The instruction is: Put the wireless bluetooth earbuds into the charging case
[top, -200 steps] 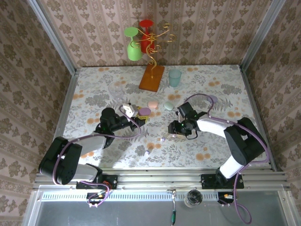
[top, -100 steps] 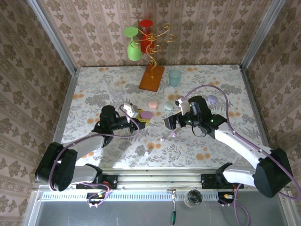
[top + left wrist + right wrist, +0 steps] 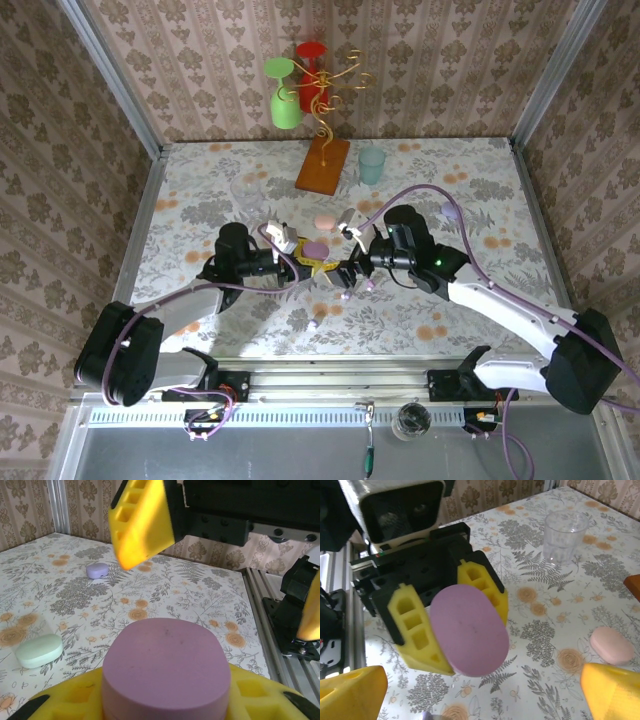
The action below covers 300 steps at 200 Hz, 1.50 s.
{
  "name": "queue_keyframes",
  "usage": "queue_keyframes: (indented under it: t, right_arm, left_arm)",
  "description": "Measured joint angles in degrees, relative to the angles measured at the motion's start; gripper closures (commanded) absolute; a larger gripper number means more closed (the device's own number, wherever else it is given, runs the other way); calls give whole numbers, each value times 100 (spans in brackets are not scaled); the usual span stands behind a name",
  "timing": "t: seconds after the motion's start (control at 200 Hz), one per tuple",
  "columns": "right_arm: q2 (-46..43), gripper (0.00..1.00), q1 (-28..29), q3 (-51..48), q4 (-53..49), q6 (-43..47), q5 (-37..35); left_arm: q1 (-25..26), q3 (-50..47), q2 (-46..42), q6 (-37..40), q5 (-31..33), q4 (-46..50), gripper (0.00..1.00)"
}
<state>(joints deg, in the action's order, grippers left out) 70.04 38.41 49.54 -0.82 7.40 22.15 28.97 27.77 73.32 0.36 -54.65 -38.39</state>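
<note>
My left gripper (image 3: 303, 262) (image 3: 166, 702) is shut on a closed purple charging case (image 3: 316, 247) (image 3: 166, 667) (image 3: 469, 630), its yellow fingers (image 3: 415, 630) pressing both sides and holding it above the table. My right gripper (image 3: 345, 276) (image 3: 480, 697) is open wide and faces that case closely, without touching it; one of its yellow fingers (image 3: 142, 520) hangs just beyond the case. Tiny earbuds lie on the table below the grippers: a purple one (image 3: 346, 297) and a pale one (image 3: 314, 325).
A pink case (image 3: 325, 222) (image 3: 611, 645), a green case (image 3: 39, 651) and another purple case (image 3: 451, 211) (image 3: 97, 570) lie on the floral table. A clear cup (image 3: 250, 188) (image 3: 563, 537), a teal cup (image 3: 371, 165) and a wooden-based cup stand (image 3: 322, 165) are farther back.
My right arm swung left toward the left gripper and its jaws opened wide. The left gripper shifted a little right with the purple case.
</note>
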Motion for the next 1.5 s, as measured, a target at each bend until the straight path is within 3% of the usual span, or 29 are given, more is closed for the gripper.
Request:
queue_keyframes:
  t: [0.24,1.23,1.5]
  right_arm:
    - [376,1,-33,4,94,57,-111]
    - [417,5,-452,227,597,-813,-568]
    - [-332,6,-470,188,492,-1316,-507]
  left_arm:
    - [26,0,-17,-50,-61,83,68]
    - [22,2,-70,-96,-118,76,68]
    - [24,2,50,-302,247,-343,68]
